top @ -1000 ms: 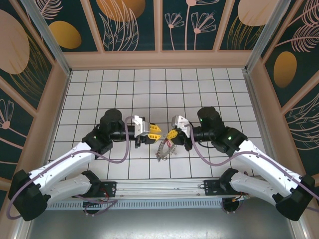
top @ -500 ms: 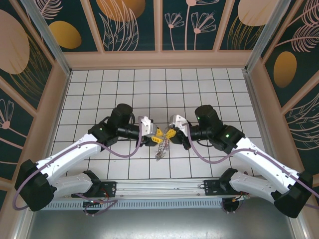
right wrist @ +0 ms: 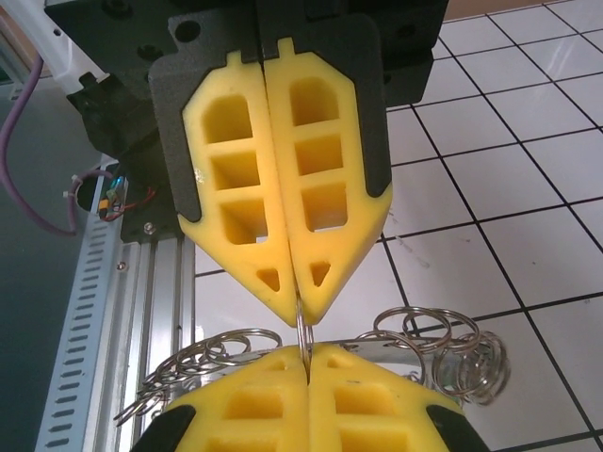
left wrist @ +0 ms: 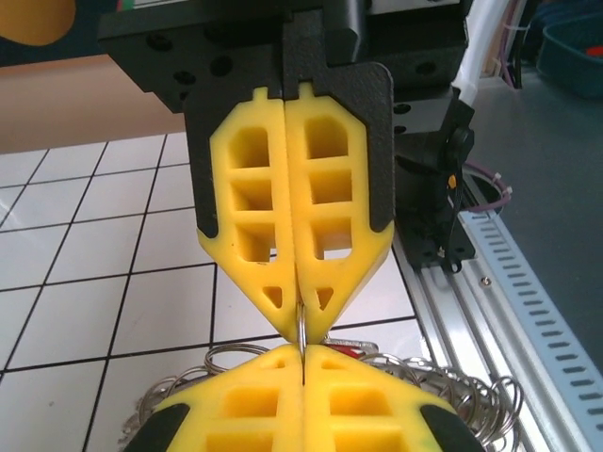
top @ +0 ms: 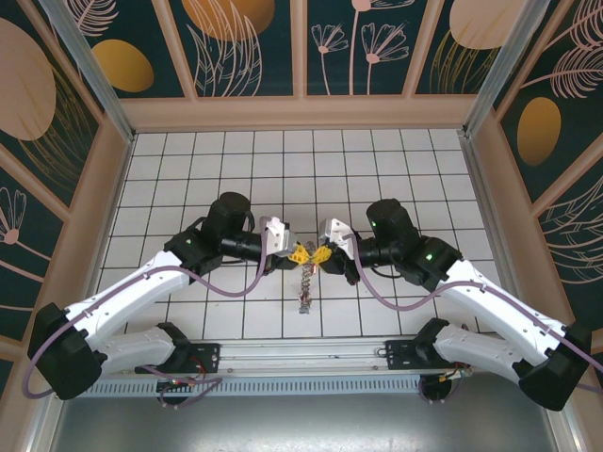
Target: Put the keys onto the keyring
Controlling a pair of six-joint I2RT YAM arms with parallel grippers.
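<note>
Left gripper [top: 300, 252] and right gripper [top: 321, 254] pinch keyring [top: 305, 284] over tiled table [top: 188, 160].

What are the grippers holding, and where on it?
Left gripper and right gripper both pinch the keyring at its upper rim; the rest hangs below.

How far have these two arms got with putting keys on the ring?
Done: the flat grey metal keyring, fringed with small silvery loops, is picked up and hangs below the fingertips. In hand: the left gripper and right gripper, both shut, pinch its thin edge tip to tip. Left: threading the keys. The loops in the wrist views look bare, so that seems to be all ahead.
</note>
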